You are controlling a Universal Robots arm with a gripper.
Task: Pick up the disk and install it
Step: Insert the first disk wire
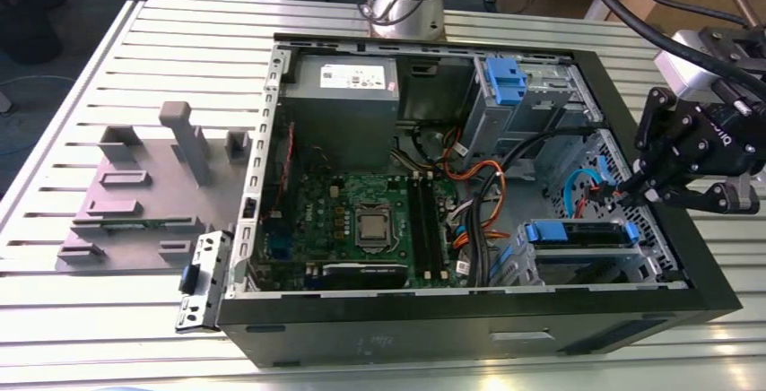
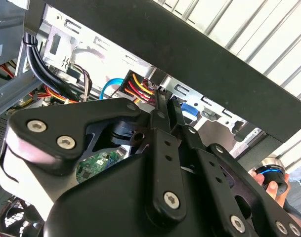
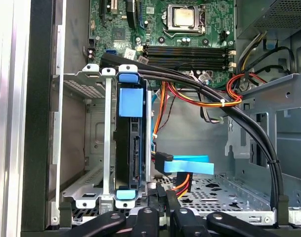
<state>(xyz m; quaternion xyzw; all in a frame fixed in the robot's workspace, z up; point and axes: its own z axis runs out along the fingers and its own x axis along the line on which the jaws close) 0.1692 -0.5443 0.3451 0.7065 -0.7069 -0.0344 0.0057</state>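
Note:
The disk (image 3: 132, 157) stands on edge inside the metal drive cage (image 3: 107, 143) of the open computer case, its blue rail (image 3: 130, 101) facing me. In the exterior view the disk (image 1: 577, 232) sits in the cage at the case's corner on the exterior view's right, blue rail on top. My gripper (image 1: 626, 192) hovers just above and beside that cage, over the case's side wall. Its fingers (image 3: 157, 203) stand close together with part of a cable between them. In the second wrist view the gripper (image 2: 163, 101) points at the case wall by the cables.
The green motherboard (image 1: 359, 221) fills the case's middle, with black and orange cables (image 3: 204, 94) running across to the cage. A blue ribbon cable (image 3: 192, 165) lies on the case floor. A grey fixture (image 1: 143, 185) stands on the table at the exterior view's left. A hand (image 2: 273, 186) shows outside the case.

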